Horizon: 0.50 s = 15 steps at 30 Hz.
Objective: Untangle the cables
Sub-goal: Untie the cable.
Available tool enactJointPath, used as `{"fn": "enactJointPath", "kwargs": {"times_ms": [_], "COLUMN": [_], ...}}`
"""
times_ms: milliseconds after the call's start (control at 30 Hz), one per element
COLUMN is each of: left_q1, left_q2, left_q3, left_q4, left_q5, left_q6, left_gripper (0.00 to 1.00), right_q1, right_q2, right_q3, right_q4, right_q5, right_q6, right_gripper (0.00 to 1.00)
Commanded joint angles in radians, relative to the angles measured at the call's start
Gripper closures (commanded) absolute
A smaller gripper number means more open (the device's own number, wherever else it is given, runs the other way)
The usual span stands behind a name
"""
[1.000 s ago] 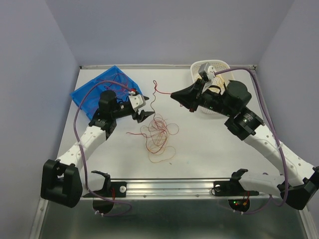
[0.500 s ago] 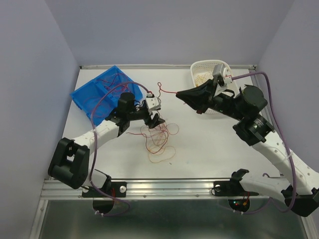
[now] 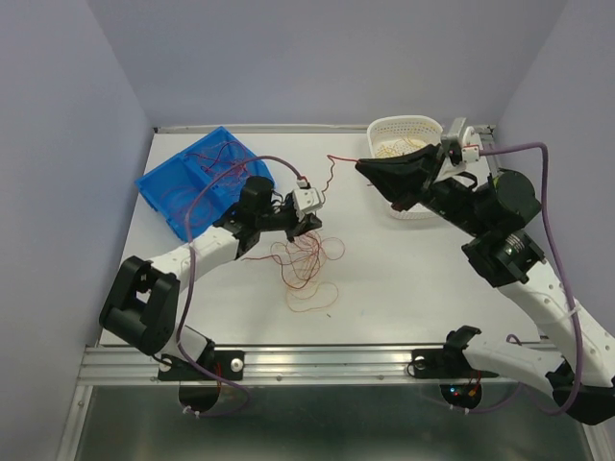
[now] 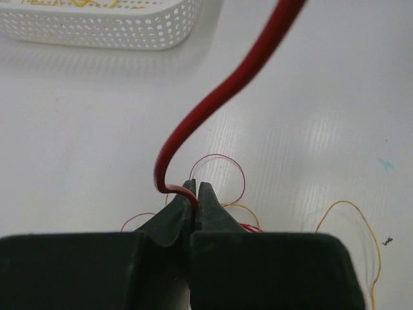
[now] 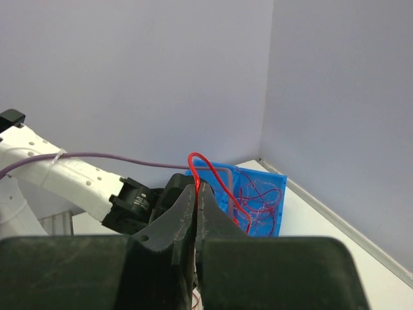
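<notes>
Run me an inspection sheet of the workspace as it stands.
Surface: white table, no spills seen.
Job's things: loose tangle of red and yellow wires mid-table; one red strand stretched between both pincers.
Clutter: blue tray holding red wires, far left; white basket holding yellow wires, far right.
Grippers: left pincer shut on the red strand; right pincer shut on it too.
Cables: mauve arm leads arch above the table.
Surroundings: lilac walls; metal rail at near edge.
</notes>
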<state>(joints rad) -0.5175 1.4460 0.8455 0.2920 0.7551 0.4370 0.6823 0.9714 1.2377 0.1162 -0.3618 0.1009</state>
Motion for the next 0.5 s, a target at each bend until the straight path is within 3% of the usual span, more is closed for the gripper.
{"fn": "enactJointPath", "kwargs": {"times_ms": [0, 100, 200, 333, 467], "left_q1": [0.002, 0.004, 0.005, 0.004, 0.004], "left_q2": [-0.033, -0.125, -0.185, -0.234, -0.291], "left_q3": [0.070, 0.087, 0.200, 0.459, 0.651], "left_q4": [-0.014, -0.027, -0.164, -0.434, -0.566], "left_q5": [-0.055, -0.138, -0.215, -0.250, -0.304], "left_q6": [0.017, 0.037, 0.052, 0.065, 0.057], "left_gripper": [1.00, 1.00, 1.00, 1.00, 1.00], "right_q1": [0.006, 0.006, 0.005, 0.005, 0.005], "right_q2": [-0.046, -0.059, -0.034, -0.020, -0.020], "right_q3": [0.034, -0.021, -0.073, -0.156, -0.253], "right_q4": [0.066, 0.069, 0.071, 0.124, 0.247], "right_q5": [0.035, 0.084, 0.136, 0.253, 0.296], "right_q6": [-0.007, 0.006, 0.002, -0.001, 0.011], "right_gripper": [0.99, 0.99, 0.99, 0.99, 0.99]}}
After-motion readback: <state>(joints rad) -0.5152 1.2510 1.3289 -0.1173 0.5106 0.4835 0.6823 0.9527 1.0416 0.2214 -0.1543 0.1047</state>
